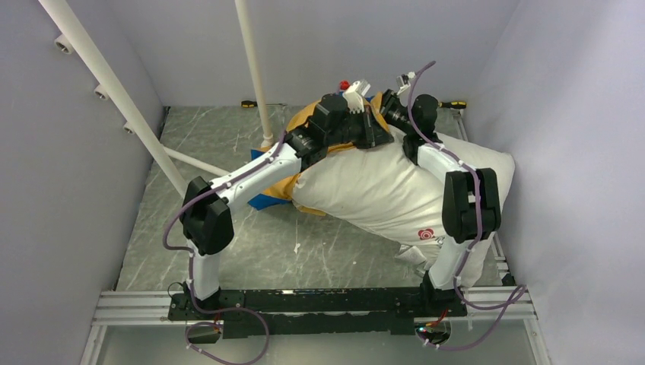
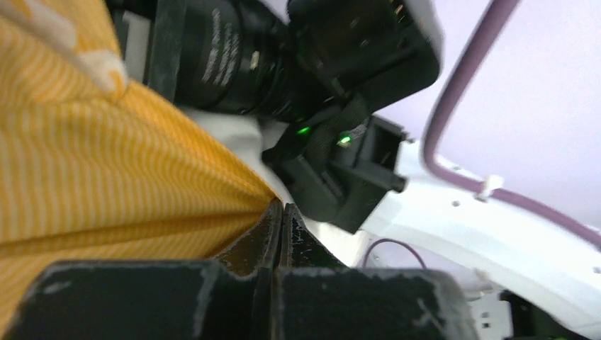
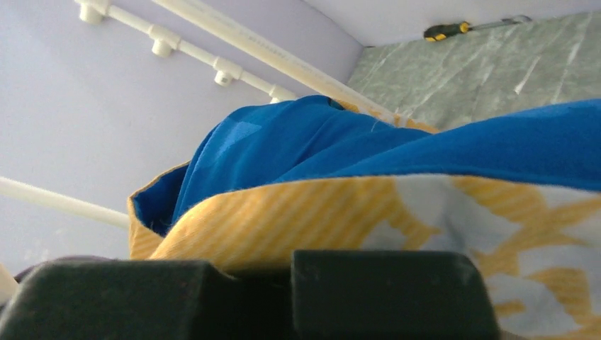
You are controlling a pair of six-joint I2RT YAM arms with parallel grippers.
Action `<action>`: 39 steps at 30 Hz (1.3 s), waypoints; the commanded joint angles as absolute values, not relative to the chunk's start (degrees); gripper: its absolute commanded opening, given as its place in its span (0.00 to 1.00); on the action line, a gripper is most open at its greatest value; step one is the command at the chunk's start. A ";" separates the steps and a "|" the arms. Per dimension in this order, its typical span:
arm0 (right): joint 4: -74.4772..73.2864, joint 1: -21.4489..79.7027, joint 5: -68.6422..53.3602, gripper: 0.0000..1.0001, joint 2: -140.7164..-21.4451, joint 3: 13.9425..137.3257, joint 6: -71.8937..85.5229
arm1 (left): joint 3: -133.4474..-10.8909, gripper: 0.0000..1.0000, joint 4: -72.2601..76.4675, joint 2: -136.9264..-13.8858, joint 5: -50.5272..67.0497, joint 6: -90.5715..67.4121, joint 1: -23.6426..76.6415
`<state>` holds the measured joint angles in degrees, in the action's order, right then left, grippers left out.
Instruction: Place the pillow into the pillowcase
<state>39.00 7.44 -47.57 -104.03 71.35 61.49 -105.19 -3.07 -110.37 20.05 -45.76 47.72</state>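
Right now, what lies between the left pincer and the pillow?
Yellow striped fabric of the pillowcase, pinched in the shut left pincer, pillow just behind; the left wrist view shows it.

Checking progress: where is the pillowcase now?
In the top view, the pillowcase is bunched at the table's far middle, over the pillow's far-left end, pinched by the left gripper and right gripper.

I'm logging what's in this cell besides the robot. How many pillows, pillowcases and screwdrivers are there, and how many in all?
pillow: 1
pillowcase: 1
screwdrivers: 2
Total: 4
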 commanded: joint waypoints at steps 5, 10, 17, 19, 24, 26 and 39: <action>15.25 5.39 -35.20 0.38 -103.28 75.46 47.40 | -93.31 0.00 -7.60 -106.08 28.03 -41.01 54.56; -9.62 4.57 -26.57 0.81 -100.21 82.51 34.54 | -82.42 0.00 -1.94 -104.80 25.51 -46.21 47.78; -31.96 4.44 -15.06 1.00 -95.98 90.98 23.63 | -77.97 0.00 6.29 -106.62 28.82 -49.26 41.38; -35.25 4.32 -12.59 1.00 -94.77 92.65 21.92 | -79.84 0.00 4.72 -107.55 29.75 -48.02 41.11; -37.65 4.24 -16.51 0.99 -90.62 94.47 21.25 | -84.03 0.00 2.43 -108.03 31.28 -45.18 41.03; -37.81 4.37 -21.60 0.97 -88.71 94.68 21.44 | -85.63 0.00 1.59 -107.53 32.11 -44.28 41.04; -26.61 8.42 -35.70 0.94 -72.88 77.59 29.97 | -97.06 0.44 -15.68 -104.04 33.88 -34.39 39.61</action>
